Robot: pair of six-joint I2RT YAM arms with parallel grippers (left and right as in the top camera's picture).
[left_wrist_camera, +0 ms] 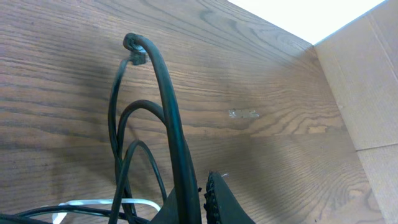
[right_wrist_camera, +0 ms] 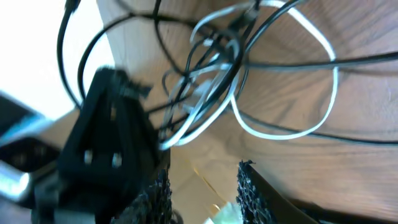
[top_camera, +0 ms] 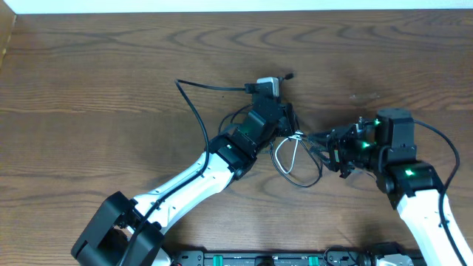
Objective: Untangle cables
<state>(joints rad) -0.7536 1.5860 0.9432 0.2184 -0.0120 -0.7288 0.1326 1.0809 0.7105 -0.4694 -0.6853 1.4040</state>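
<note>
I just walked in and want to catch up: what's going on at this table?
Two robot arms are working on a tangle of cables held above the table. The left gripper is shut, apparently on a black cable. The right gripper, jaws apart and empty, faces the tangle by the white cable. Nothing is untangled yet.

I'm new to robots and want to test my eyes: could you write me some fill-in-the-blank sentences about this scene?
The cables hang tangled above a ___ table.
All are black except one loop, which is ___.
___ robot arms reach toward the tangle.
Missing words: wooden; white; two.
</note>
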